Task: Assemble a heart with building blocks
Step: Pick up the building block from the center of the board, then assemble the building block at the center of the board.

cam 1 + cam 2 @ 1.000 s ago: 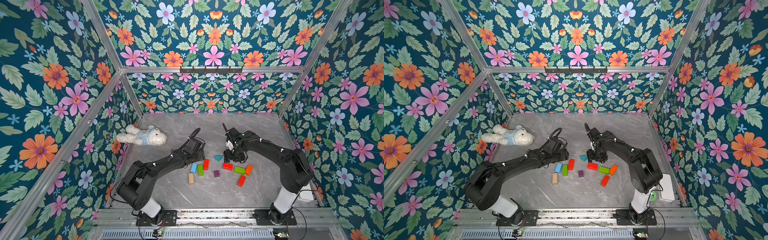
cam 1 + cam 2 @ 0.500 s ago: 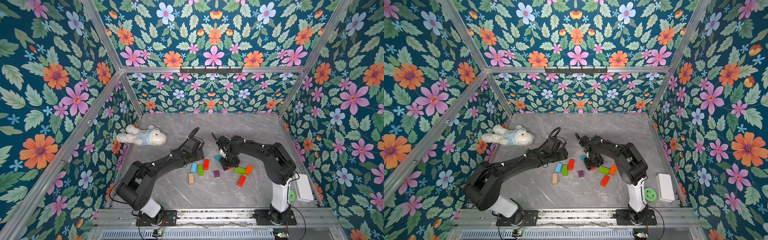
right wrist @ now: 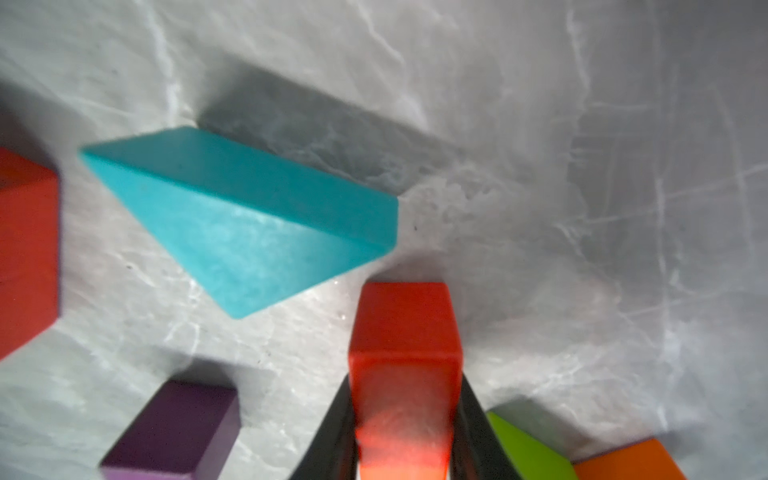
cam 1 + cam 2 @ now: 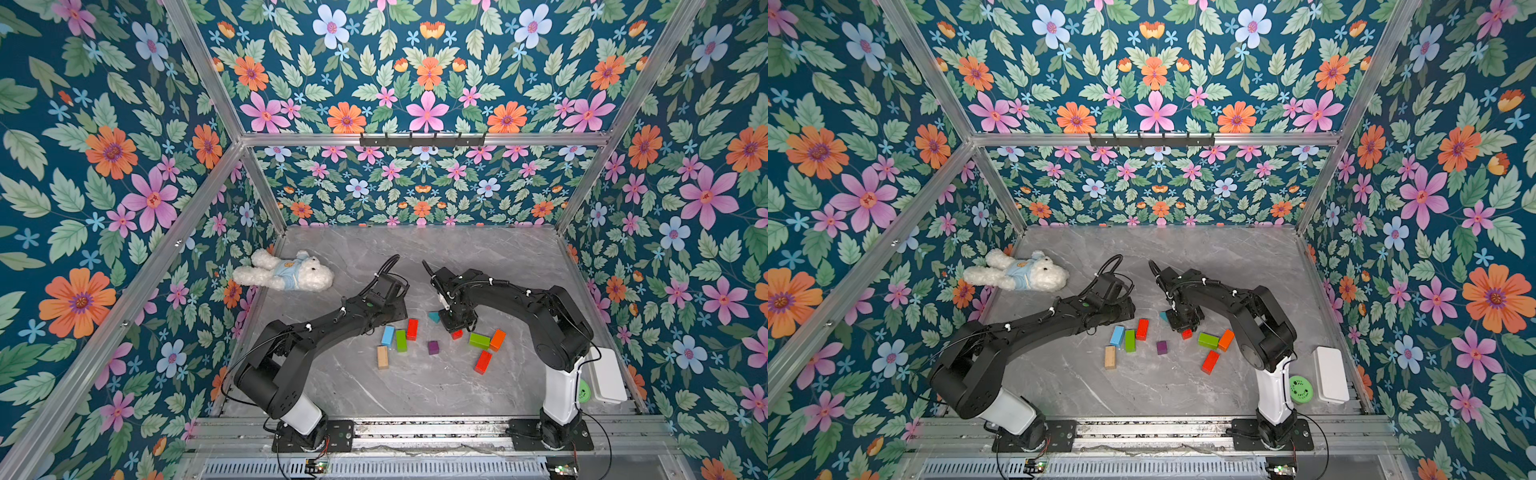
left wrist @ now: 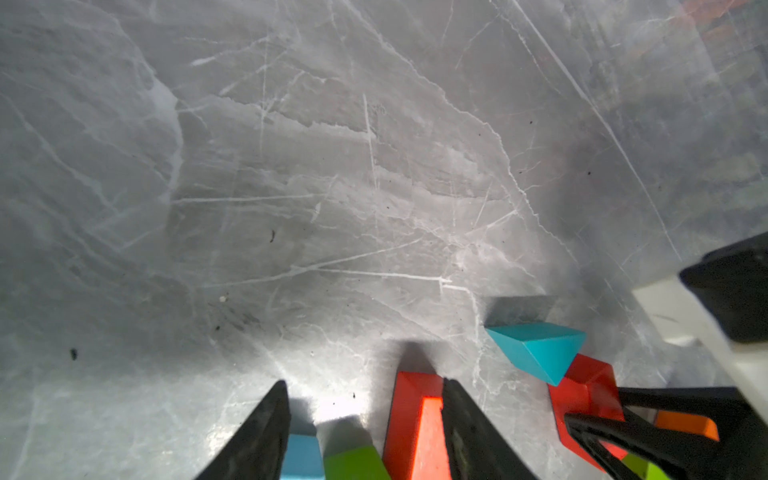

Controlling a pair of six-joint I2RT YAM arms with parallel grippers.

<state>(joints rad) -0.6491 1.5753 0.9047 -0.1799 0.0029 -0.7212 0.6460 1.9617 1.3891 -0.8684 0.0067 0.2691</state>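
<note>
Right arm is down among the pieces: the right gripper (image 3: 405, 380) has its fingers clenched on a short red block (image 4: 457, 334), one finger flat on each side. Whether the block's end rests on the desk (image 4: 415, 395) or hangs just above it, I cannot tell. Just beside it lies the teal triangle (image 3: 249, 224), flat on the marble. The purple cube (image 4: 433, 347) sits nearer the front edge. On the right-edge side, a green block (image 4: 479, 340) and an orange block (image 4: 497, 340) touch side by side. A lone red bar (image 4: 483, 362) lies in front of them.

Over to the left gripper (image 5: 365, 386): fingers spread and released, nothing pinched. They are poised over a row of three: light blue bar (image 4: 387, 336), green bar (image 4: 401, 340), red bar (image 4: 412, 329). A natural wood bar (image 4: 382, 357) lies just in front of the blue one.

So the building blocks (image 4: 1208, 340) lie loose in two clusters around the middle of the desk, slightly toward the front edge, not yet joined into one outline.

A white plush bear (image 4: 286, 274) lies by the left edge. A white box (image 4: 1331, 374) and a green round disc (image 4: 1301, 389) sit near the front right corner.
</note>
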